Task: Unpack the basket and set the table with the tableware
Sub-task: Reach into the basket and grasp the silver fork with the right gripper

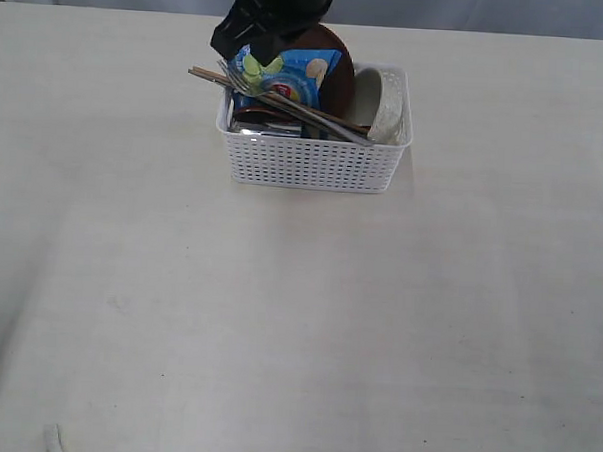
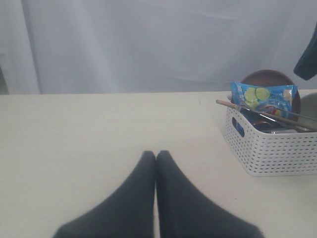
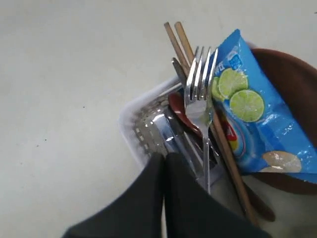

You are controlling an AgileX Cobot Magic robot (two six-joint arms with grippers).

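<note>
- My right pincer (image 3: 164, 157): jaws pressed together, holding nothing, hanging just above one corner of the basket (image 1: 314, 165)
- My left pincer (image 2: 156, 154): also closed and empty, well above bare worktop (image 1: 277, 325), well apart from the basket
- Basket sits on the far middle of the worktop, fully packed
- Fork (image 3: 199, 94) and chopsticks (image 3: 181, 44) lie slanted across the top, ends poking out past the left rim
- Spoon (image 3: 181, 111) under the fork, mostly hidden
- Chip bag (image 3: 257, 109) upright, leaning on the plate (image 3: 297, 84), which stands on edge at the back
- Bowl (image 1: 382, 104) on edge at the right end
- Shiny steel piece (image 3: 153, 129) low in the corner under my right pincer; cannot tell what it is
</note>
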